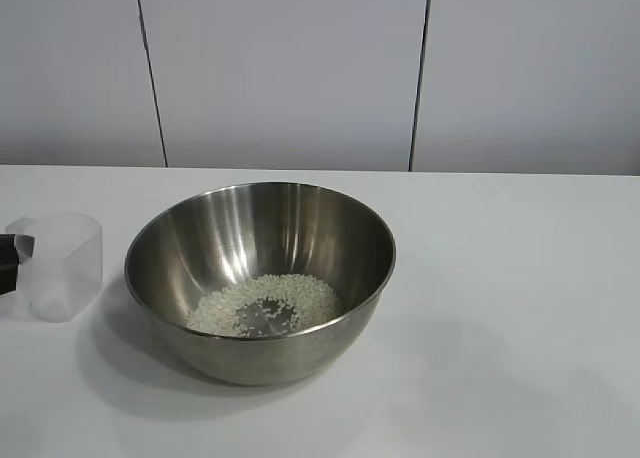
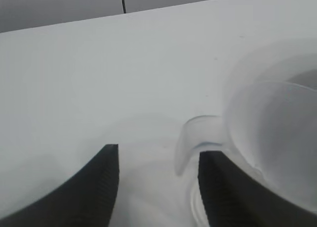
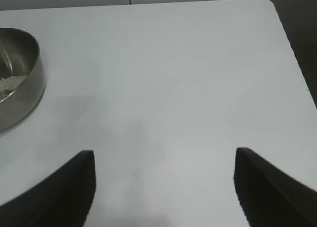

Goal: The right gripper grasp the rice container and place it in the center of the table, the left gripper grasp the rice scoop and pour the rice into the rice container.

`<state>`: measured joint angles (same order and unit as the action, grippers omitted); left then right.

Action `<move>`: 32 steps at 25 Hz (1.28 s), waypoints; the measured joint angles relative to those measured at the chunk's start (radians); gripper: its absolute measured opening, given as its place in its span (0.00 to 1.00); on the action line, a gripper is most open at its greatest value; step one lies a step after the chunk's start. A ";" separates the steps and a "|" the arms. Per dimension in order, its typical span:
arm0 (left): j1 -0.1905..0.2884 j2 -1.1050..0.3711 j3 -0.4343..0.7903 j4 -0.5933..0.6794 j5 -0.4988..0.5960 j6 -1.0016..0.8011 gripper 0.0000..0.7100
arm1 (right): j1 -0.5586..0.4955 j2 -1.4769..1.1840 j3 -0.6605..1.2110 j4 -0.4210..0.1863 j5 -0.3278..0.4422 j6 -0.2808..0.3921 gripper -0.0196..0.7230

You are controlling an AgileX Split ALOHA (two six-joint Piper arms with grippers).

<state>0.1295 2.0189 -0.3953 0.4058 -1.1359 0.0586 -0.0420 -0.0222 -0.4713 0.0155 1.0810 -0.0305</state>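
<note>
The large shiny steel rice container [image 1: 260,278] stands near the middle of the plain white table [image 1: 520,308], with the white rice [image 1: 265,305] lying in its bottom, and the small clear plastic rice scoop [image 1: 58,266] stands upright just beside it. The left gripper [image 2: 158,187] has its jaws spread, the scoop's thin handle between them and one finger against the cup wall, so I judge a careless pull back could tip the light scoop. The right gripper [image 3: 163,187] is wide open over bare table, holding nothing.
</note>
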 joint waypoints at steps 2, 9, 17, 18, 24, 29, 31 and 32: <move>0.000 -0.012 0.039 -0.023 -0.003 0.000 0.53 | 0.000 0.000 0.000 0.000 0.000 0.000 0.75; 0.000 -0.049 0.092 -0.079 -0.010 0.000 0.53 | 0.000 0.000 0.000 0.000 0.001 0.000 0.75; 0.111 -0.064 0.101 -0.107 -0.015 0.006 0.53 | 0.000 0.000 0.000 0.000 0.001 0.000 0.75; 0.139 -0.064 0.093 -0.106 -0.015 -0.008 0.53 | 0.000 0.000 0.000 0.000 0.001 0.000 0.75; 0.271 -0.082 -0.053 -0.031 0.038 -0.118 0.53 | 0.000 0.000 0.000 0.000 0.001 0.000 0.75; 0.363 -0.215 -0.191 0.076 0.240 -0.263 0.53 | 0.000 0.000 0.000 0.000 0.001 0.000 0.75; 0.385 -0.310 -0.228 0.145 0.308 -0.378 0.53 | 0.000 0.000 0.000 0.000 0.001 0.000 0.75; 0.392 -0.372 -0.240 0.194 0.339 -0.441 0.53 | 0.000 0.000 0.000 0.000 0.001 0.000 0.75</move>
<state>0.5211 1.6471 -0.6351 0.6001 -0.7973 -0.3820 -0.0420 -0.0222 -0.4713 0.0155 1.0819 -0.0305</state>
